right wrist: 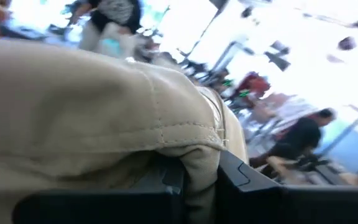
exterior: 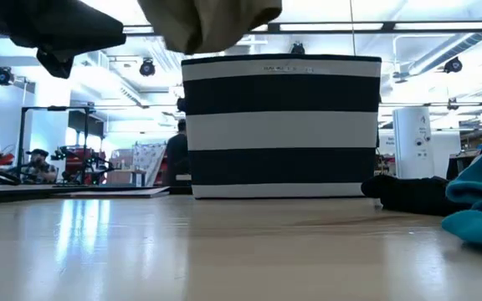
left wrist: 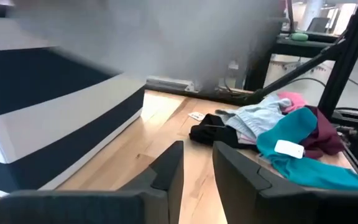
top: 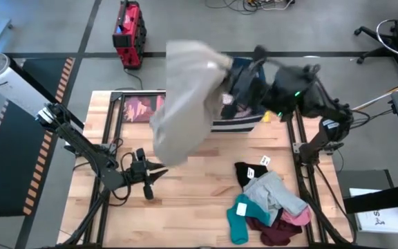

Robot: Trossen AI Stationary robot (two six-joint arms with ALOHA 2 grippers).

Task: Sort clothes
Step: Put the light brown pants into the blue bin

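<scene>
The wooden surface (top: pixel 199 176) stands in a workshop with a grey floor, a red machine (top: pixel 128 26) beyond its far edge. The right pincer (top: pixel 228 69) is raised above the striped bin (top: pixel 237 123) and is clamped on a fold of the beige garment (top: pixel 185 100), which hangs from it and drapes down toward the surface's middle, covering part of the bin from above. The right wrist view shows what the overhead one cannot: a stitched seam of the beige cloth pinched between the two dark fingers (right wrist: pixel 166 177), with people in the room behind. The left pincer (top: pixel 159 174) waits well above the surface near its left-hand side, its fingers parted a little and holding nothing. Its wrist view shows the bin's navy and white side close by and the heap of remaining clothes (left wrist: pixel 291 134) on the surface ahead. From above that heap lies near the front right corner: a black piece (top: pixel 249 173), a grey piece (top: pixel 275 190), a teal piece (top: pixel 239 220), a maroon piece (top: pixel 271 232) and a pink piece (top: pixel 297 218), touching and overlapping. The low view shows the bin standing upright with the beige cloth dangling above its rim.
</scene>
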